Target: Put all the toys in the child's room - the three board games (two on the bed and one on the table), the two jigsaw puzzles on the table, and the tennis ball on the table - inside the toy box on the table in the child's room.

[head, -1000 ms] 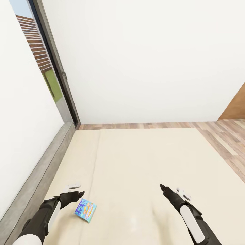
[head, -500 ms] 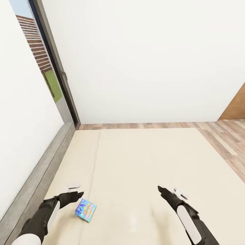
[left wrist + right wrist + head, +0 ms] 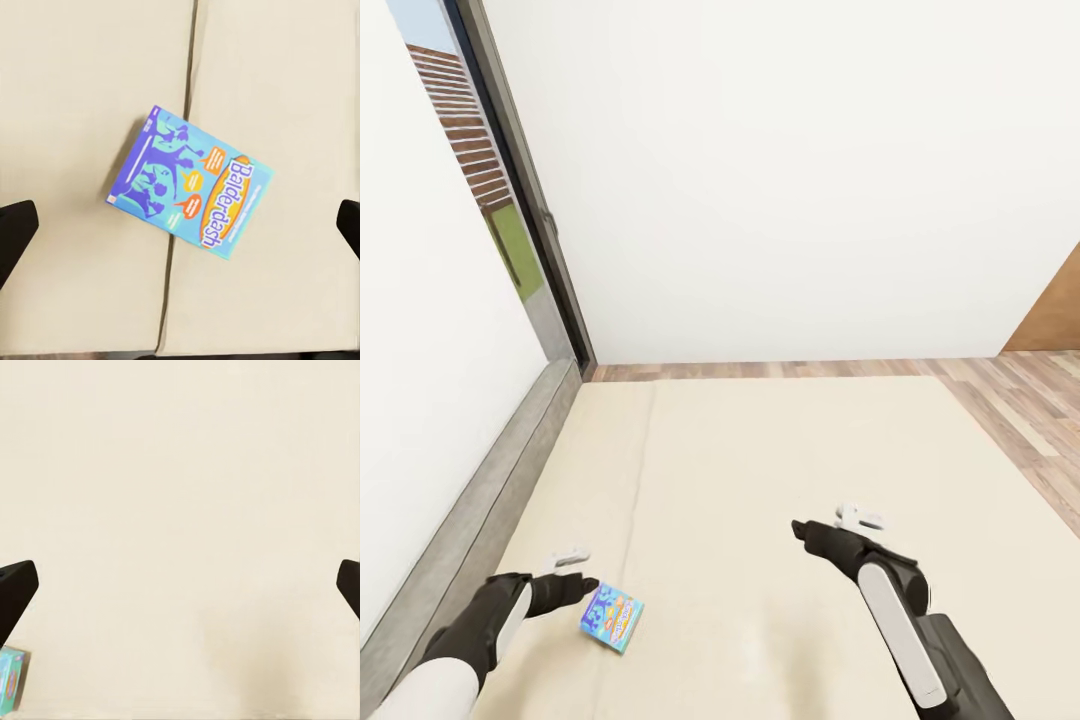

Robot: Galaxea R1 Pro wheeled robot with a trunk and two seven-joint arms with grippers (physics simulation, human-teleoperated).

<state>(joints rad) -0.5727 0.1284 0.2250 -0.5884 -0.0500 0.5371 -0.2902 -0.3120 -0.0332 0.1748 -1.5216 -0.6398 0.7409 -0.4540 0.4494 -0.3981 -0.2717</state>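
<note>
In the head view, the far left of the frame holds a tall dark-framed window and, below it, the grey headboard running down toward the lower left corner. The left gripper sits in the lower left, its fingers spread wide; in the left wrist view its dark fingertips stand at the two side edges of the frame with nothing between them. Just to its right lies the blue board game, flat on the beige bed, straddling the seam between the two mattress sections. The gripper is near the box and does not touch it.

Judging by this, the task is at an early or middle stage: this board game is not yet picked up, and the carry to the toy box is left to do. The pictures give no word on the other toys.

The left wrist view shows the box best: the blue board game is a thin, flat rectangle, lying askew across the seam, printed in blue with dark figures, orange speech bubbles and an orange-yellow "Balderdash" banner.

Further right, the right gripper hangs over bare mattress, also wide open. A strip of wood-plank floor fills the right edge.
</note>
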